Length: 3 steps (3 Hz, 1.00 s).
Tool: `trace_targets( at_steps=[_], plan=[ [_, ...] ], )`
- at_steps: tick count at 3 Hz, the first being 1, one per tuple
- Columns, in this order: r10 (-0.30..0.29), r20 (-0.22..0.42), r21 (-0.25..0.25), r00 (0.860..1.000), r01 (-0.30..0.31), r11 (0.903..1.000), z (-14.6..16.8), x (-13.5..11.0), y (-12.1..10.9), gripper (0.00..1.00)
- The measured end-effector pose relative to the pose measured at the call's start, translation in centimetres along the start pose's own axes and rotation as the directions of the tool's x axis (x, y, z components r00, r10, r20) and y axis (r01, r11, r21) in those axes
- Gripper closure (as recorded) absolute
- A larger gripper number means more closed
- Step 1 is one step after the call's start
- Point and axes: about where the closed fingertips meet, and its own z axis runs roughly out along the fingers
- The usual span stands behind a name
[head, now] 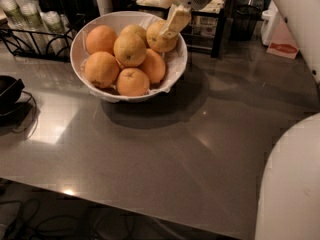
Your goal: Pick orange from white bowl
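The white bowl (90, 86) stands at the back left of the grey table, lined with crumpled white paper and holding several oranges. The orange (156, 41), large and pale yellowish, lies at the bowl's back right. My gripper (169, 30) comes down from the top of the view and hovers open over this orange's upper right side. Another big pale fruit (129, 49) with a dark stem dot sits in the middle. A smaller yellowish one (134, 29) is behind it. Deeper orange fruits (101, 69) fill the left and front.
A black wire rack (30, 39) with cups stands left of the bowl. A black object with cables (9, 91) sits at the table's left edge. A dark shelf (215, 29) is behind the bowl. My white body (290, 184) fills the lower right.
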Motion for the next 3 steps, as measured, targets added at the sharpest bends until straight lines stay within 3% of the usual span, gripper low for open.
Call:
trace_targets(
  at_steps=[1, 2, 3],
  plan=[
    [0.016, -0.002, -0.034, 1.0, -0.016, 0.9993, 1.29, 0.67, 0.64, 0.39],
    [0.018, -0.004, -0.04, 1.0, -0.018, 0.999, 1.33, 0.82, 0.79, 0.26],
    [0.006, -0.01, -0.054, 1.0, -0.007, 0.9985, 1.1, 0.84, 1.07, 0.22]
  ],
)
